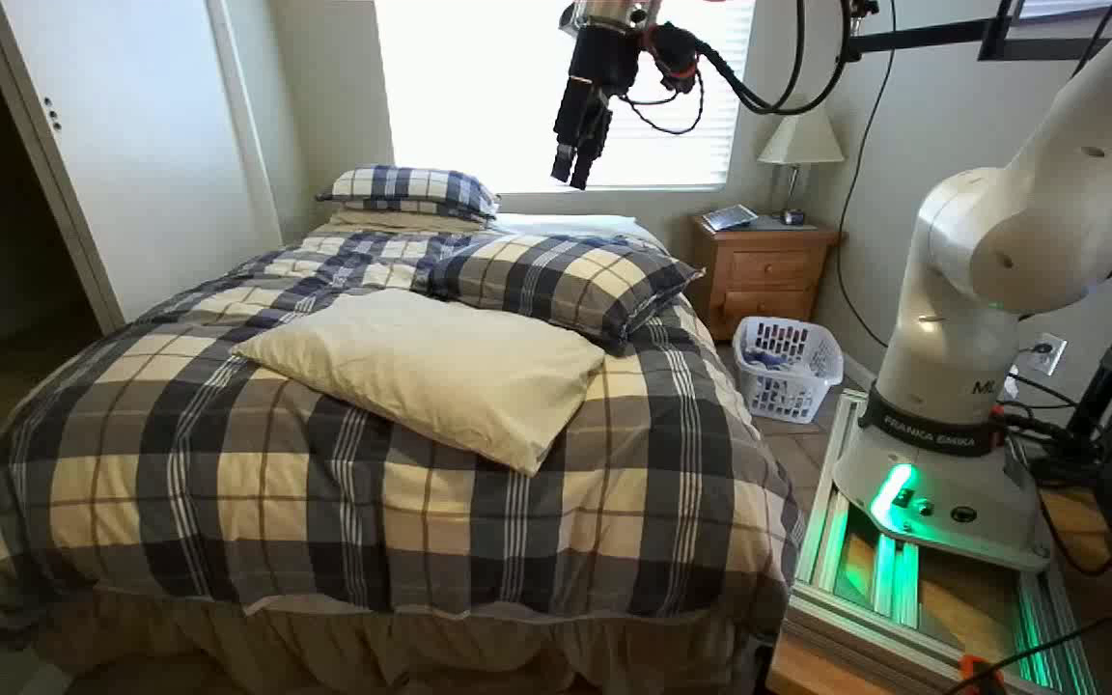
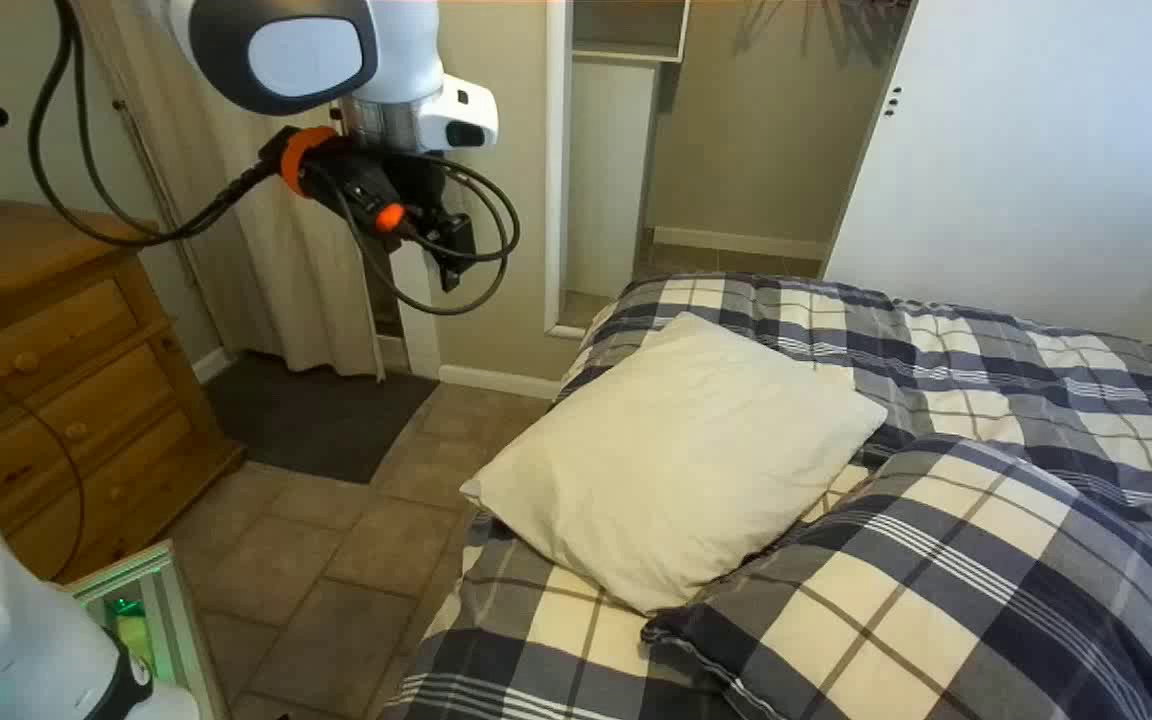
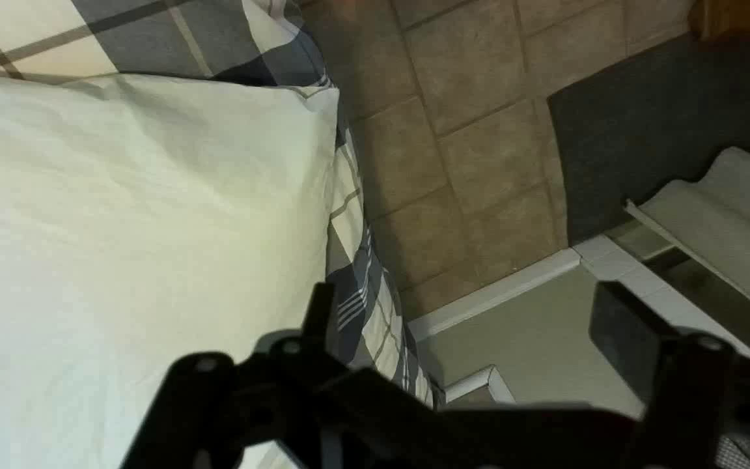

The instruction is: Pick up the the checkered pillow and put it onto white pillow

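Checkered pillow (image 2: 946, 590), lower right in exterior view, lies beside white pillow (image 2: 676, 460); claw (image 3: 469, 329) spread, empty; picking and placing both remain.

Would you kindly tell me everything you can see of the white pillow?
The white pillow is rectangular and soft-looking, in plain, unpatterned cream-white cloth with light creases. It lies flat on the plaid bedspread, one corner close to the bedspread's edge. In both exterior views, one side borders the checkered pillow; whether they touch or overlap is hard to tell. The open hand is apart from it.
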Robot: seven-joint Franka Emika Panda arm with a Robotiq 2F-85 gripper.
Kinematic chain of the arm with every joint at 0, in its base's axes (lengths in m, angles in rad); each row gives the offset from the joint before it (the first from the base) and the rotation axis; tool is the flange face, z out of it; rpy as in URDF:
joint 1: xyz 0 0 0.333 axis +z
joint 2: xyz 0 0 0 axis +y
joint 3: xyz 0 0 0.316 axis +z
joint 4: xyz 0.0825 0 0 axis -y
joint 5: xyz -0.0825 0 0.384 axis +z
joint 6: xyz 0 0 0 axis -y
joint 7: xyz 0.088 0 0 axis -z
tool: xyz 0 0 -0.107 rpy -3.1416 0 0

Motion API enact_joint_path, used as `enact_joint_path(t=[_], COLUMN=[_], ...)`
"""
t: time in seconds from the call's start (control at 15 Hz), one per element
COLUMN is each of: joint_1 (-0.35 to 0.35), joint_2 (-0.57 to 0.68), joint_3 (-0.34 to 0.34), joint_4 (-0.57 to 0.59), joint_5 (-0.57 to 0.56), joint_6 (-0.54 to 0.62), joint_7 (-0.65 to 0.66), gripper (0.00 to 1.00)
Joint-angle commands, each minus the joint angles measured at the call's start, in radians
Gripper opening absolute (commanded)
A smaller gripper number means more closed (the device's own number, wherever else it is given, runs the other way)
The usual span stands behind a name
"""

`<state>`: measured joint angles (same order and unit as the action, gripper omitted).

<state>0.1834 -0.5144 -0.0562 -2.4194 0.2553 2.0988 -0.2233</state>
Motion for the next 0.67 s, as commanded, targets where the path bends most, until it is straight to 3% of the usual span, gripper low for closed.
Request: enact_joint_path(t=[0.0, 0.33, 0.6], joint_1=[-0.017, -0.152, -0.282], joint_2=[0.001, 0.102, 0.233], joint_3=[0.014, -0.022, -0.056], joint_4=[0.002, 0.042, 0.103], joint_5=[0.008, -0.09, -0.245], joint_6=[-0.003, 0.215, 0.427], joint_7=[-0.006, 0.051, 0.083], gripper=[1.0, 1.0, 1.0])
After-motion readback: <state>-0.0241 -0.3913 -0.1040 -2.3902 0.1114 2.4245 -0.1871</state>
